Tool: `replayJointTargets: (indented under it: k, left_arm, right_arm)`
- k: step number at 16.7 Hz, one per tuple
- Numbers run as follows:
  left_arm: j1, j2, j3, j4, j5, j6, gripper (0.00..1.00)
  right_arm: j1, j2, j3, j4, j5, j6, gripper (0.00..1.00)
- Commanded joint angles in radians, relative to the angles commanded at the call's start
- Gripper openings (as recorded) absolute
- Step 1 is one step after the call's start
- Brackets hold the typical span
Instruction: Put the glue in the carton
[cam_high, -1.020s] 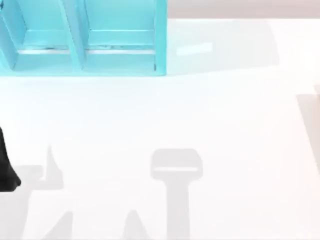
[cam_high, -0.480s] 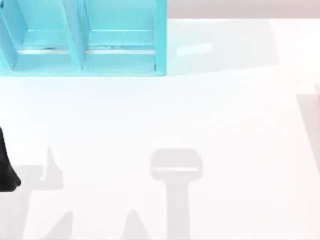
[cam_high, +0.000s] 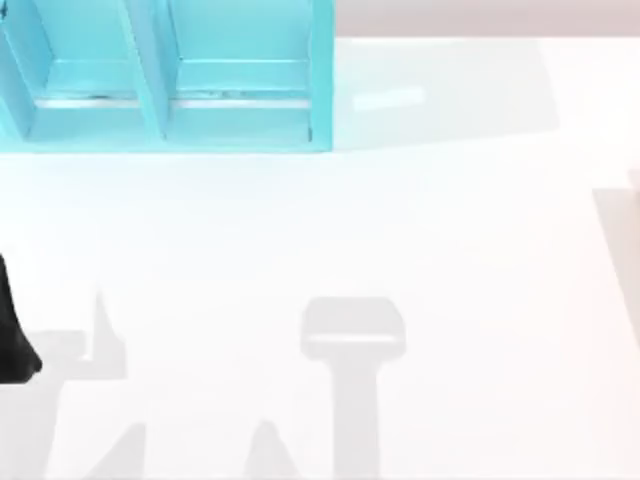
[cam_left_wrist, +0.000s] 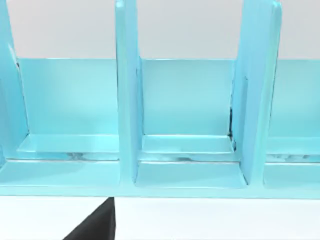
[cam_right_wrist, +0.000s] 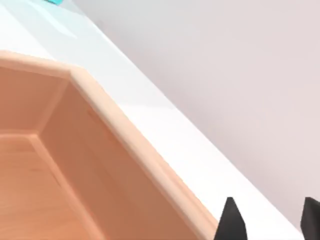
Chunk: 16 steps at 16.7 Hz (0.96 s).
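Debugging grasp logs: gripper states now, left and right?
Left gripper: facing the blue shelf; cannot tell.
Right gripper: open, holding nothing, beside the carton rim.

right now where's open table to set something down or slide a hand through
The white table lies bare across its middle and right, bordered at the back left by the turquoise divided shelf. The shelf's compartments look vacant too. It is tighter at the left edge, where the left arm sits, and at the right edge by the wooden carton.

Left arm (cam_high: 12, 335): matte black, tapering. Right gripper (cam_right_wrist: 270, 220): two black pointed fingertips (cam_right_wrist: 231, 220).
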Motion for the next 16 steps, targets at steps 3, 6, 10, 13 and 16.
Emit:
replayJointTargets:
  k: [3, 6, 10, 13, 16]
  left_arm:
    - [0.000, 0.000, 0.000, 0.000, 0.000, 0.000, 1.00]
    - [0.000, 0.000, 0.000, 0.000, 0.000, 0.000, 1.00]
    - [0.000, 0.000, 0.000, 0.000, 0.000, 0.000, 1.00]
    - [0.000, 0.000, 0.000, 0.000, 0.000, 0.000, 1.00]
    - [0.000, 0.000, 0.000, 0.000, 0.000, 0.000, 1.00]
  right_arm:
    - [0.000, 0.000, 0.000, 0.000, 0.000, 0.000, 0.45]
    - [0.000, 0.000, 0.000, 0.000, 0.000, 0.000, 0.68]
    - [0.000, 0.000, 0.000, 0.000, 0.000, 0.000, 0.98]
    - [0.000, 0.000, 0.000, 0.000, 0.000, 0.000, 1.00]
    - [0.000, 0.000, 0.000, 0.000, 0.000, 0.000, 1.00]
